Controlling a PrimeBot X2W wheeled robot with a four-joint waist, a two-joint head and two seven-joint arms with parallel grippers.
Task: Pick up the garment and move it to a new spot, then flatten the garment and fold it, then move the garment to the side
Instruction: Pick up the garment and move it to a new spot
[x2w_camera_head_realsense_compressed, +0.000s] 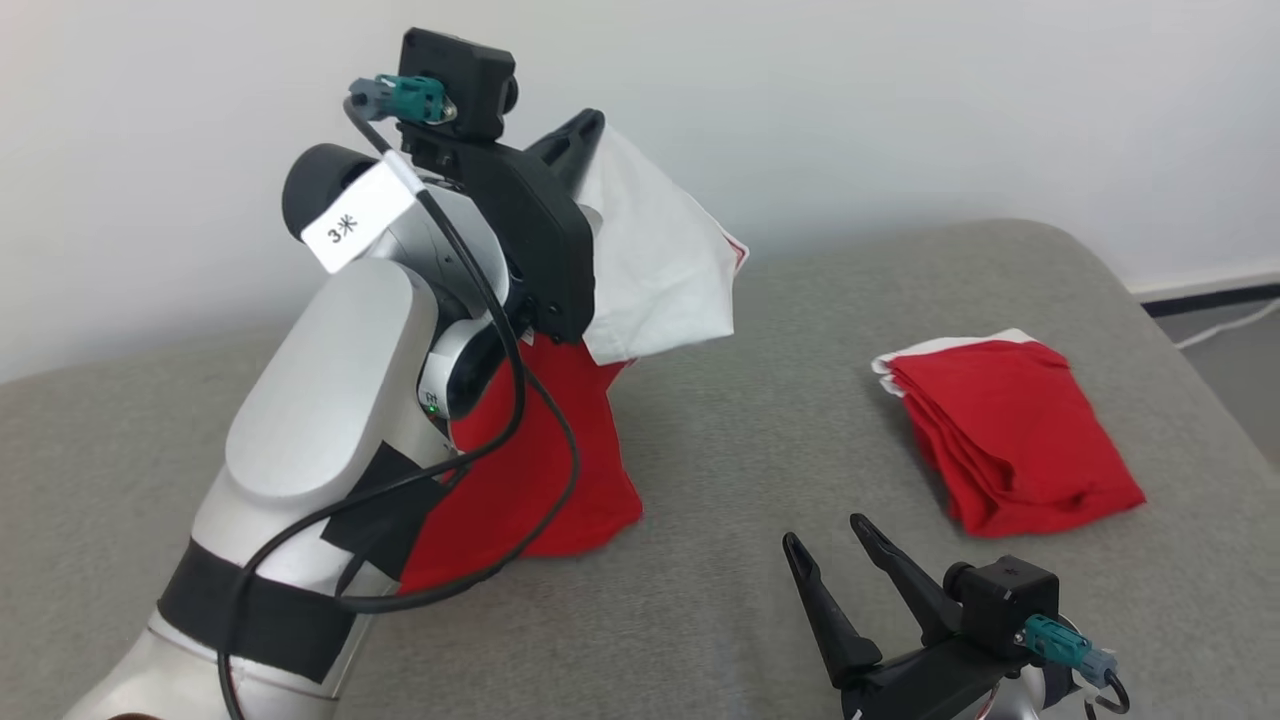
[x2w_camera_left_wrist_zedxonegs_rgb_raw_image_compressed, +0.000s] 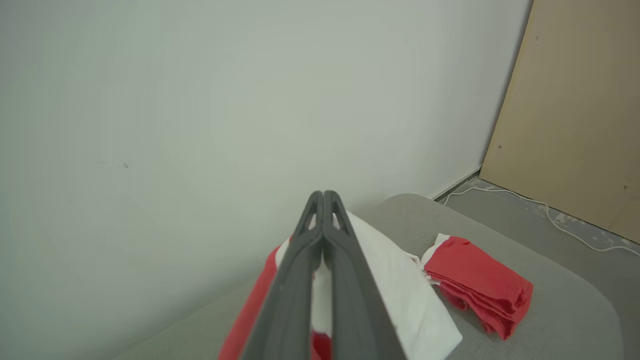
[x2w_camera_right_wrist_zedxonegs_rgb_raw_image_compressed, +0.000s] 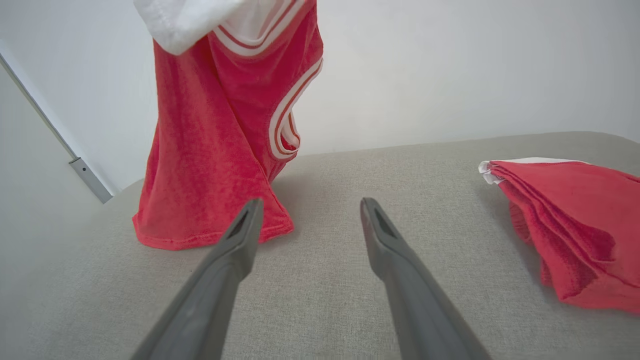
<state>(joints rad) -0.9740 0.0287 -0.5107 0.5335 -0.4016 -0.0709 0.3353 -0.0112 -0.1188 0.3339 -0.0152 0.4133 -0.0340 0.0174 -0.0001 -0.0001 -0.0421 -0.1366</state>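
A big pale wall (x2w_camera_head_realsense_compressed: 900, 100) stands at the back. In front of it is a wide grey padded top (x2w_camera_head_realsense_compressed: 750, 400) with round corners. The left arm (x2w_camera_head_realsense_compressed: 320, 400) is silver and grey, and it reaches up high over the left side of the pad. A red and white top (x2w_camera_head_realsense_compressed: 600, 470) hangs down from it. The white part is up by the fingers and the red part is below. The red bottom edge touches the pad. I cannot tell for sure if the white part is a sleeve or the inside of the cloth.

A second red cloth, a folded top (x2w_camera_head_realsense_compressed: 1010, 430) with a white edge, lies flat on the right side of the pad, well apart from the hanging one.

The left gripper (x2w_camera_left_wrist_zedxonegs_rgb_raw_image_compressed: 323, 196) has its two dark fingers pressed together, with the white cloth pinched between them. The right gripper (x2w_camera_head_realsense_compressed: 824, 530) sits low near the front. Its fingers are spread wide and hold nothing.

A black cable (x2w_camera_head_realsense_compressed: 560, 440) loops along the left arm, and a little white tag (x2w_camera_head_realsense_compressed: 355, 215) is stuck on it.
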